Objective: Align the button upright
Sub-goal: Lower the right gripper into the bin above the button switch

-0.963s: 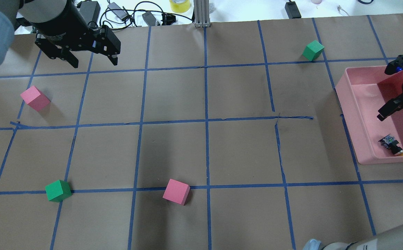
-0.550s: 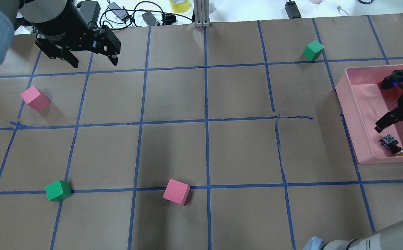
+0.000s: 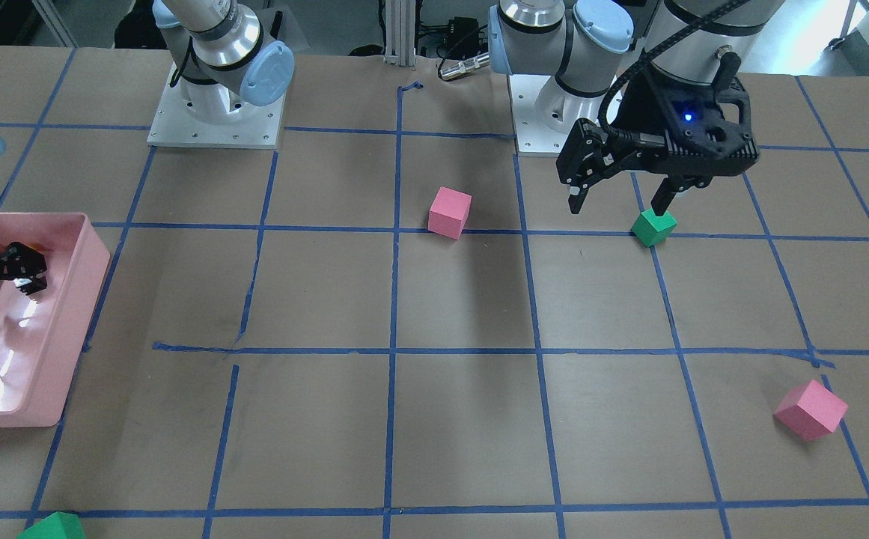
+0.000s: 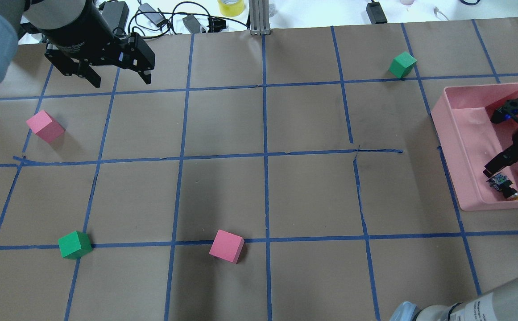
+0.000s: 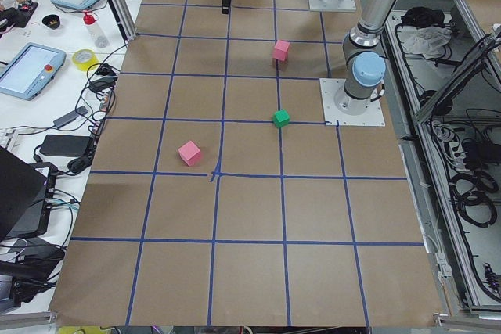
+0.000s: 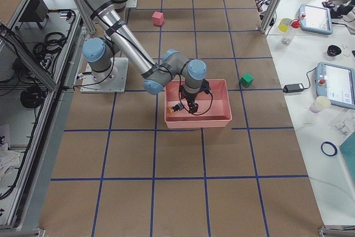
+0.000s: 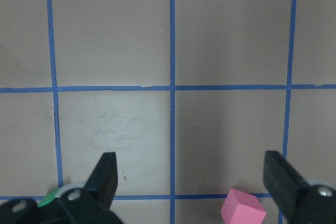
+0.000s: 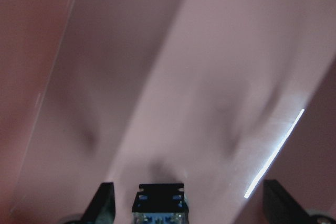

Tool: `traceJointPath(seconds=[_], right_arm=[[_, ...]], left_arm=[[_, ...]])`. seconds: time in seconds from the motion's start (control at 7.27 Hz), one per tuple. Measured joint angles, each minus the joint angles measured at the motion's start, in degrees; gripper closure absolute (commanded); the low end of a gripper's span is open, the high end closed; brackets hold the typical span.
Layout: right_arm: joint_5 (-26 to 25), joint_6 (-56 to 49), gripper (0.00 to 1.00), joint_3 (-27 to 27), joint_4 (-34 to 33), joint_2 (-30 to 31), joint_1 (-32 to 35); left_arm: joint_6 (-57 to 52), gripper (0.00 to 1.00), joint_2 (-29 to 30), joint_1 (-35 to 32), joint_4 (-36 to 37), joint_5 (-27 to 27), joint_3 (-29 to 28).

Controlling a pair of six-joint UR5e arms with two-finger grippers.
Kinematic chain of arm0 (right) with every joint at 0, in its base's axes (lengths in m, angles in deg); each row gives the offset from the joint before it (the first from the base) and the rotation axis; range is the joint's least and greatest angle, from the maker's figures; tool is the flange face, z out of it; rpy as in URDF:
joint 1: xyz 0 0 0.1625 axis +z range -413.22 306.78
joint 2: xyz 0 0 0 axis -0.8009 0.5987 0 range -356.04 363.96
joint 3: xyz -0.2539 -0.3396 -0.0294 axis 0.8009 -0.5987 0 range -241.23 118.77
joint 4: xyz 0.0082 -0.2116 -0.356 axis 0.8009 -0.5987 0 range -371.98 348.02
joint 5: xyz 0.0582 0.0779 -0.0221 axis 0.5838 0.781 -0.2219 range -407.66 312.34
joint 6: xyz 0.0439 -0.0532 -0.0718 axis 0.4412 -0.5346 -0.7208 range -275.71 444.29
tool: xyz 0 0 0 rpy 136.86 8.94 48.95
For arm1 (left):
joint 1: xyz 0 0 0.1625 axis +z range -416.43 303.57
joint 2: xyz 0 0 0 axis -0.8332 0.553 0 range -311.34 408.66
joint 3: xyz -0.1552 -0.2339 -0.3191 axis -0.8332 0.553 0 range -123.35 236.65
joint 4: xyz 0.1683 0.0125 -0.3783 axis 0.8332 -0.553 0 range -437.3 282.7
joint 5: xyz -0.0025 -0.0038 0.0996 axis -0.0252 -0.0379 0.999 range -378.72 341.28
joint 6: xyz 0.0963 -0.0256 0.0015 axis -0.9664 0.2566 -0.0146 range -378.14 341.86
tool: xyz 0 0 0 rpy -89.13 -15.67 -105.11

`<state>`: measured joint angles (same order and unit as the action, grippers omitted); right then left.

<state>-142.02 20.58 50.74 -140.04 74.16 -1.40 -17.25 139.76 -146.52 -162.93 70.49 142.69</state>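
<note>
Yellow-capped button (image 4: 504, 186) in glossy pink tray (image 4: 450, 147)

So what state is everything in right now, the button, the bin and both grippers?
Button: lying on its side in the bin, not upright.
Bin: upright on the table, holding the button.
Right gripper: jaws open, inside the bin, just by the button, holding nothing.
Left gripper: jaws open, empty, above the table.
</note>
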Motion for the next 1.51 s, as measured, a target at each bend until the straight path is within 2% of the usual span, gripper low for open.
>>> traceJointPath(seconds=[0.14, 0.28, 0.41, 0.83, 1.51], right_arm=[[-0.08, 0.01, 0.18, -0.01, -0.05, -0.55, -0.03], [-0.16, 0.05, 0.84, -0.1, -0.1, -1.05, -0.05], [-0.61, 0.11, 1.0, -0.23, -0.14, -1.33, -0.07], [-4.1, 1.04, 1.0, -0.72, 0.03, -1.33, -0.06], [-3.47, 7.12, 1.0, -3.45, 3.76, 0.03, 0.24]], left_arm=[[-0.01, 0.0, 0.03, 0.02, 0.01, -0.02, 0.0], [-0.01, 0.0, 0.03, 0.04, 0.04, -0.06, 0.0], [-0.01, 0.0, 0.03, 0.03, 0.06, -0.08, 0.0], [-0.01, 0.0, 0.04, 0.0, 0.06, -0.06, 0.0], [-0.01, 0.0, 0.04, 0.0, 0.02, 0.0, 0.0]])
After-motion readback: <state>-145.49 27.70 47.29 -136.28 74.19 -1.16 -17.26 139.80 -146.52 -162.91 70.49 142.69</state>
